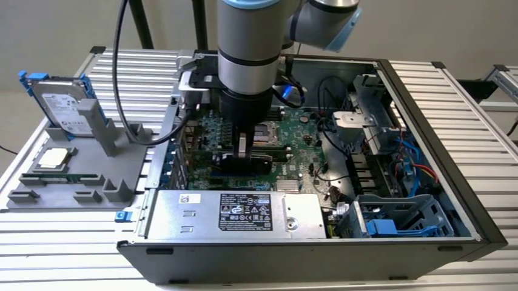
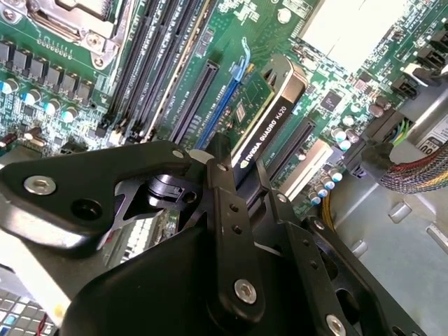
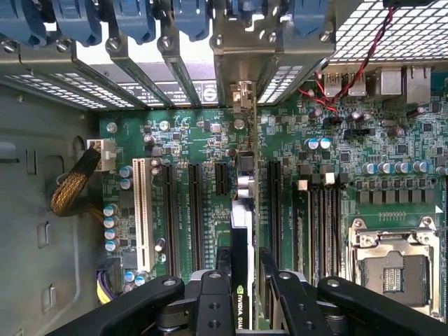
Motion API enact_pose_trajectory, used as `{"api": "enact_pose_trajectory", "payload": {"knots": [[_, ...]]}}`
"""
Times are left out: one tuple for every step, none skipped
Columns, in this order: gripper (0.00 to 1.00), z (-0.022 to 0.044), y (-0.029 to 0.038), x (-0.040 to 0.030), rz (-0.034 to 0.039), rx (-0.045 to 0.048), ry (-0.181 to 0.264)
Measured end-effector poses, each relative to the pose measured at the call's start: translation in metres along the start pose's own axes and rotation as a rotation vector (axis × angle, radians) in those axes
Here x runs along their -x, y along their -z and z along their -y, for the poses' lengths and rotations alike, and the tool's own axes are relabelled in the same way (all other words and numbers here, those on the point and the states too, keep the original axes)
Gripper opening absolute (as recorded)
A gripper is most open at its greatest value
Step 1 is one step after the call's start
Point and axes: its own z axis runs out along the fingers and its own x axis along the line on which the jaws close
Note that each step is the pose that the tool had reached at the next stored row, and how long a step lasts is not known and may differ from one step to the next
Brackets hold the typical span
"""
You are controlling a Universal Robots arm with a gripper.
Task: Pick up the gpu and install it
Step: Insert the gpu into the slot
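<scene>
Fingers clamped on gpu

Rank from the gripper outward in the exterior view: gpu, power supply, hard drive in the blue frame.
1. gpu, at the gripper, over the motherboard.
2. power supply, along the case's front edge.
3. hard drive, upright on the gray rack, exterior view's left.

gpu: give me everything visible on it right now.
The gpu is a green card with a black boxy cooler, standing on edge among the motherboard's expansion slots inside the open case. In both wrist views the gripper's black fingers clamp either side of it from above. Its far end points toward the rear slot covers. Whether it is fully seated cannot be told.
</scene>
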Motion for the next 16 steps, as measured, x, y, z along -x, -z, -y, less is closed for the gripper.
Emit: {"api": "enact_pose_trajectory", "payload": {"knots": [[0.00, 0.0000, -0.0011, 0.0000, -0.0002, 0.0001, 0.000], [0.00, 0.0000, -0.0019, 0.0000, -0.0005, 0.0003, 0.000], [0.00, 0.0000, -0.0024, -0.0001, -0.0006, 0.0003, 0.000], [0.00, 0.0000, -0.0025, -0.0001, -0.0004, 0.0003, 0.000], [0.00, 0.0000, -0.0026, 0.0000, -0.0003, 0.0002, 0.000], [0.00, -0.0001, -0.0028, 0.0000, 0.0001, 0.0000, 0.000], [0.00, -0.0002, -0.0028, 0.0000, 0.0001, -0.0001, 0.000], [0.00, -0.0005, -0.0029, 0.0000, 0.0002, -0.0002, 0.000], [0.00, -0.0007, -0.0029, 0.0000, 0.0003, -0.0001, 0.000], [0.00, -0.0008, -0.0029, 0.0000, 0.0002, -0.0001, 0.000], [0.00, -0.0010, -0.0031, 0.0000, 0.0002, -0.0001, 0.000], [0.00, -0.0011, -0.0032, -0.0001, 0.0000, 0.0000, 0.000], [0.00, -0.0012, -0.0033, 0.0000, -0.0006, 0.0001, 0.000], [0.00, -0.0012, -0.0034, 0.0001, -0.0010, 0.0001, 0.000], [0.00, -0.0012, -0.0035, 0.0002, -0.0016, 0.0000, 0.000], [0.00, -0.0013, -0.0035, 0.0005, -0.0027, -0.0001, 0.000]]}}
